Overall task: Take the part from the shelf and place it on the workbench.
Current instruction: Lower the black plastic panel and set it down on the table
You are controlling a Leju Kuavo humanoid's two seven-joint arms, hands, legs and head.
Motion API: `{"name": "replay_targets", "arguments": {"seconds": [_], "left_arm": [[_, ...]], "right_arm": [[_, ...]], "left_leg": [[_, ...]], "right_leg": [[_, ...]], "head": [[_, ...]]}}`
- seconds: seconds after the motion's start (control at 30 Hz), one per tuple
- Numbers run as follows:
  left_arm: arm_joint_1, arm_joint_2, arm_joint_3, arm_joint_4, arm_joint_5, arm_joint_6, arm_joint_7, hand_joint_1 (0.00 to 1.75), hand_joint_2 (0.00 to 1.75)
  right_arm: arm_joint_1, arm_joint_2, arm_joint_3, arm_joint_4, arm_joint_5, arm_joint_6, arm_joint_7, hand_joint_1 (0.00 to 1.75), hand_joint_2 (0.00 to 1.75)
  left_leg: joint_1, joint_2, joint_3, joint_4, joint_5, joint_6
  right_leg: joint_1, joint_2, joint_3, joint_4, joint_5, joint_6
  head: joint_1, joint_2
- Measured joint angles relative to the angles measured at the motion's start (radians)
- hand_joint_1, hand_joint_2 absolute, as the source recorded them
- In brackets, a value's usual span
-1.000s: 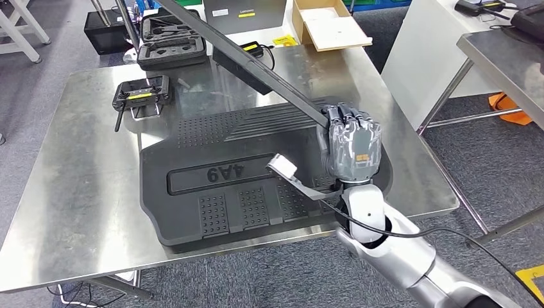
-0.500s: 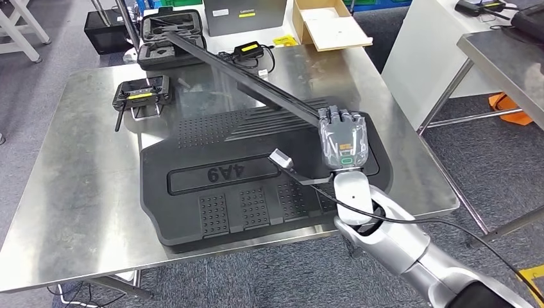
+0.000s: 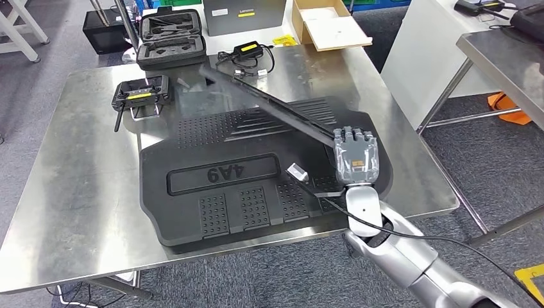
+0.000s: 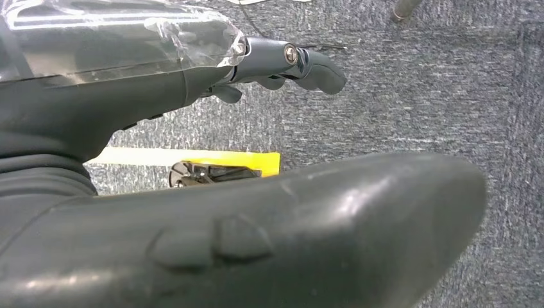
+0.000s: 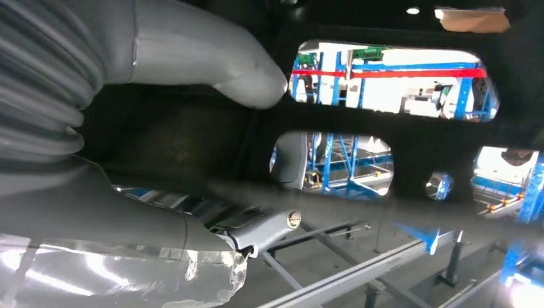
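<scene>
My right hand [image 3: 356,157] grips one end of a long black part [image 3: 269,102] at the right side of the steel workbench [image 3: 77,179]. The part slants away to the back left, low over a large black ribbed moulding marked 4A9 [image 3: 218,173] that lies flat on the bench. Its far end is near the bench's back edge; whether it touches the surface I cannot tell. In the right wrist view the part [image 5: 385,154] is a dark panel with cut-outs, and my thumb [image 5: 212,58] presses on it. My left hand [image 4: 128,96] hangs over grey carpet, fingers apart, holding nothing.
A black remote controller [image 3: 141,95] sits at the bench's back left. A black moulded case [image 3: 172,40] and a charger with cable [image 3: 247,51] lie at the back. A cardboard box [image 3: 330,24] stands behind. Another steel table [image 3: 507,58] stands to the right.
The held part has tilted down: its far end has dropped from high above the back of the bench to just over it. My right hand has shifted slightly nearer and lower.
</scene>
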Motion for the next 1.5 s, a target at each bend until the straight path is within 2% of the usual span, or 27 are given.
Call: {"name": "replay_targets", "arguments": {"seconds": [0.1, 0.3, 0.53, 0.67, 0.83, 1.03, 1.17, 1.27, 1.4, 1.5], "left_arm": [[0.006, 0.000, 0.000, 0.000, 0.011, 0.005, -0.008, 0.00, 0.00], [0.015, 0.000, 0.001, 0.000, 0.030, 0.006, -0.021, 0.00, 0.00], [0.019, 0.000, 0.001, 0.000, 0.039, 0.005, -0.026, 0.00, 0.00], [0.022, 0.001, 0.001, 0.000, 0.048, 0.000, -0.033, 0.00, 0.00], [0.022, 0.002, 0.001, 0.000, 0.058, -0.012, -0.052, 0.00, 0.00], [0.023, 0.005, 0.001, 0.000, 0.063, -0.019, -0.061, 0.00, 0.00], [0.023, 0.005, 0.001, 0.001, 0.060, -0.025, -0.061, 0.00, 0.00], [0.021, 0.006, 0.001, 0.001, 0.057, -0.031, -0.061, 0.00, 0.00], [0.019, 0.006, 0.001, 0.001, 0.051, -0.033, -0.059, 0.00, 0.00], [0.016, 0.006, 0.001, 0.001, 0.041, -0.033, -0.052, 0.00, 0.00]], "right_arm": [[0.021, -0.001, -0.013, -0.003, -0.009, -0.047, 0.000, 0.00, 1.75], [0.057, -0.003, -0.013, -0.024, -0.160, -0.150, 0.000, 0.00, 1.75], [0.069, -0.007, -0.004, -0.042, -0.207, -0.167, -0.004, 0.00, 1.75], [0.074, -0.012, 0.014, -0.076, -0.295, -0.155, -0.028, 0.00, 0.00], [0.080, -0.015, 0.029, -0.115, -0.535, -0.153, -0.152, 0.00, 0.00], [0.130, -0.030, 0.021, -0.188, -0.802, -0.267, -0.346, 0.00, 0.00], [0.168, -0.036, 0.001, -0.241, -0.949, -0.302, -0.473, 0.00, 0.00], [0.190, -0.037, -0.016, -0.277, -1.015, -0.328, -0.541, 0.00, 0.00], [0.210, -0.036, -0.040, -0.314, -1.029, -0.383, -0.602, 0.00, 0.00], [0.238, -0.011, -0.074, -0.348, -0.996, -0.397, -0.715, 0.00, 0.00]], "left_leg": [[0.000, 0.000, 0.000, 0.000, 0.000, 0.000], [0.000, 0.000, 0.001, 0.000, 0.000, 0.000], [0.000, 0.000, 0.001, 0.000, 0.000, 0.000], [0.000, 0.000, 0.002, 0.000, 0.000, 0.000], [0.000, 0.000, 0.003, 0.000, 0.000, 0.000], [0.000, 0.000, 0.003, 0.000, 0.000, 0.000], [0.000, 0.000, 0.003, 0.000, -0.001, 0.000], [0.000, 0.000, 0.004, 0.000, -0.001, 0.000], [0.000, 0.000, 0.005, 0.000, -0.001, 0.000], [0.000, 0.000, 0.005, 0.000, -0.001, 0.000]], "right_leg": [[0.000, 0.000, 0.000, 0.000, 0.000, 0.000], [0.000, 0.000, 0.001, 0.000, 0.000, 0.000], [0.000, 0.000, 0.002, 0.000, 0.000, 0.000], [0.000, 0.000, 0.002, 0.000, 0.000, 0.000], [0.000, 0.000, 0.003, 0.000, 0.000, 0.000], [0.000, 0.000, 0.003, 0.000, 0.000, 0.000], [0.000, 0.000, 0.003, -0.001, 0.000, 0.000], [0.000, 0.000, 0.004, -0.001, 0.000, 0.000], [0.000, 0.000, 0.006, -0.001, 0.000, 0.000], [0.000, 0.000, 0.006, -0.001, 0.000, 0.000]], "head": [[0.000, 0.000], [0.000, 0.000], [0.000, 0.000], [0.000, 0.000], [0.000, 0.000], [0.000, 0.000], [0.000, 0.000], [0.000, 0.000], [0.000, 0.000], [0.000, 0.000]]}}
